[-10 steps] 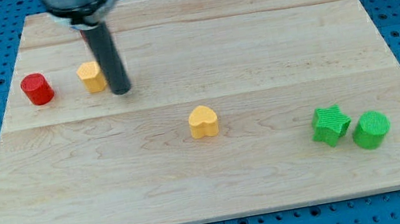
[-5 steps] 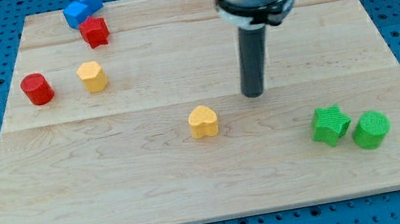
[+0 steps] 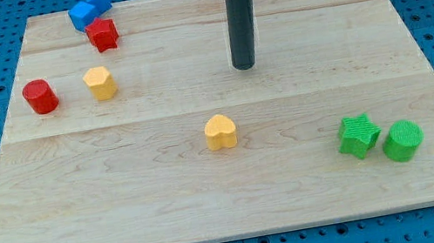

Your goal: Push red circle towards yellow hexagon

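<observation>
Figure: my tip (image 3: 245,65) is resting on the worktop (image 3: 213,202) above centre, well apart from every block, with bare wood all round it. There is no hand on this arm, only the rod, so nothing is being held. The red circle (image 3: 40,96) is sitting near the view's left edge, and the yellow hexagon (image 3: 101,82) is lying just beside it to the view's right, apart from it. To do the step well, the tip is probably best brought round to the circle's left side, passing clear of the hexagon, then driven rightward through the circle's middle so the block is not slipping off sideways. A red block (image 3: 103,34) and blue blocks (image 3: 88,6) are clustering at top left; a yellow heart (image 3: 220,131) and two green blocks (image 3: 380,137) are lying elsewhere. No containers are showing.
</observation>
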Robot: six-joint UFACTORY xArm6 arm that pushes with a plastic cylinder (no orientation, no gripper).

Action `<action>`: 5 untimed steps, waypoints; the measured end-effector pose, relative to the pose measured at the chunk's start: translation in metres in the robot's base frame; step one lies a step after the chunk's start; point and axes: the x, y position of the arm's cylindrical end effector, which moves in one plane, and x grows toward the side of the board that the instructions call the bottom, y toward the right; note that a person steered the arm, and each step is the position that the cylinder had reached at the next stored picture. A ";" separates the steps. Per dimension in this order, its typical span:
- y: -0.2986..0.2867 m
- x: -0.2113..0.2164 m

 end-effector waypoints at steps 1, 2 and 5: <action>0.000 0.000; 0.002 0.000; -0.006 0.045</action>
